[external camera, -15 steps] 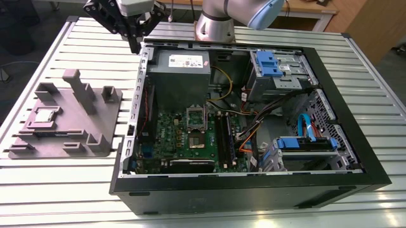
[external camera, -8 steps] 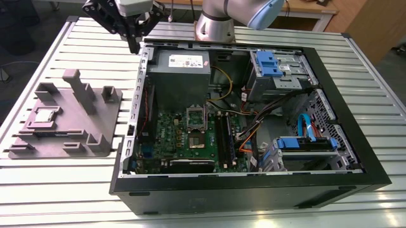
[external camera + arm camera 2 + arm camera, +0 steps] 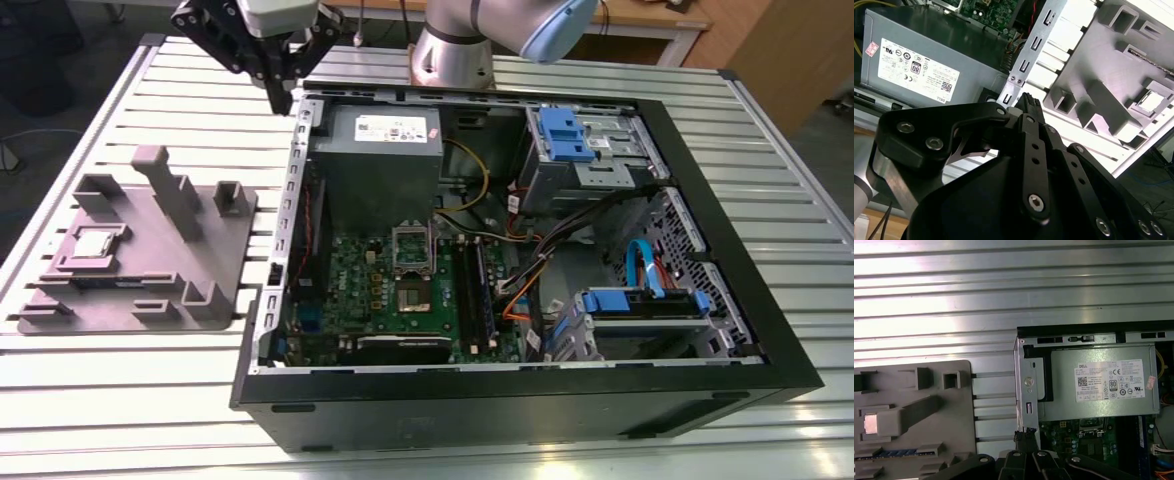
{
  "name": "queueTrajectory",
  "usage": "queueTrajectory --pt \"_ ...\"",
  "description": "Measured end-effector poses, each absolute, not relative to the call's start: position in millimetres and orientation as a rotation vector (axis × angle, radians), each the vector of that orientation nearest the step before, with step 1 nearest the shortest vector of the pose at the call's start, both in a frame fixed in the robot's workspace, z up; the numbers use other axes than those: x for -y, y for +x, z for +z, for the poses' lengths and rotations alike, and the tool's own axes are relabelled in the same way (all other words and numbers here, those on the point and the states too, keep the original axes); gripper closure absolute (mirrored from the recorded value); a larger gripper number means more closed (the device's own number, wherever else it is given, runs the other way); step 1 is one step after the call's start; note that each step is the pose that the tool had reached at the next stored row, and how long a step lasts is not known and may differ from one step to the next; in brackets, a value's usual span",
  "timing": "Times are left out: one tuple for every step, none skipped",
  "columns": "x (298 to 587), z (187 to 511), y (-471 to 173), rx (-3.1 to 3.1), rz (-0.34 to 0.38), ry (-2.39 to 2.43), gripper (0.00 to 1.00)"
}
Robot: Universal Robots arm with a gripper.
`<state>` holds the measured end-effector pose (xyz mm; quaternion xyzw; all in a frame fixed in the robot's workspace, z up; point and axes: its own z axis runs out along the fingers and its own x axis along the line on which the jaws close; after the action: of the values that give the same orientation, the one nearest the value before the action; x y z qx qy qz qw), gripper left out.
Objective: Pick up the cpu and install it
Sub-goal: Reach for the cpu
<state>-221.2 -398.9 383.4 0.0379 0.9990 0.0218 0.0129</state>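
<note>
Fingers (image 3: 1030, 131): mine are pressed together at the tips, with nothing pinched between them.
Gripper (image 3: 280, 100): I hang tips-down above the table, just beside the far corner of the computer case on the exterior view's left. In the first wrist view my gripper (image 3: 1026, 432) lines up with the case's metal edge wall.
Table (image 3: 120, 400): ribbed metal slats that carry everything here.
Fixture plate (image 3: 134, 275): a grey plate with upright blocks. It lies flat on the table at the exterior view's left, near the case but not touching it.
Cpu (image 3: 91, 243): it sits flat in a square recess on the left part of the fixture plate, silvery top up. It is well apart from my tips, and I am not touching it. Both wrist views show it in the same recess (image 3: 1152, 101) (image 3: 870, 423).
Computer case (image 3: 534, 385): black, lying on its side with the open side up. It fills the middle and right of the exterior view.
Power supply (image 3: 387, 150): a grey box in the case's far left corner, the part of the case closest to me.
Motherboard (image 3: 374, 300): a green board on the nearer side of the power supply, with a metal socket frame (image 3: 411, 245) near its middle.
Memory sticks (image 3: 474, 290): long and black, standing just right of the socket frame.
Drive cages: blue-trimmed, one at the far right (image 3: 574, 135) and one at the near right (image 3: 641, 300).
</note>
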Motion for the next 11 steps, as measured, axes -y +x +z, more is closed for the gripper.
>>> queueTrajectory --pt "398.9 383.2 -221.3 -3.113 0.068 0.118 0.9" --pt "399.0 382.9 -221.4 -3.113 0.068 0.118 0.9" --pt "398.9 382.7 -221.5 -3.113 0.068 0.118 0.9" --pt "398.9 382.5 -221.6 -3.113 0.068 0.118 0.9" --pt "398.9 382.2 -221.7 -3.113 0.068 0.118 0.9" --pt "398.9 382.0 -221.9 -3.113 0.068 0.118 0.9" --pt "398.9 381.7 -222.0 -3.113 0.068 0.118 0.9" --pt "398.9 381.5 -222.1 -3.113 0.068 0.118 0.9" --pt "398.9 381.2 -222.2 -3.113 0.068 0.118 0.9" --pt "399.0 381.0 -222.3 -3.113 0.068 0.118 0.9" --pt "398.9 380.8 -222.5 -3.113 0.068 0.118 0.9"
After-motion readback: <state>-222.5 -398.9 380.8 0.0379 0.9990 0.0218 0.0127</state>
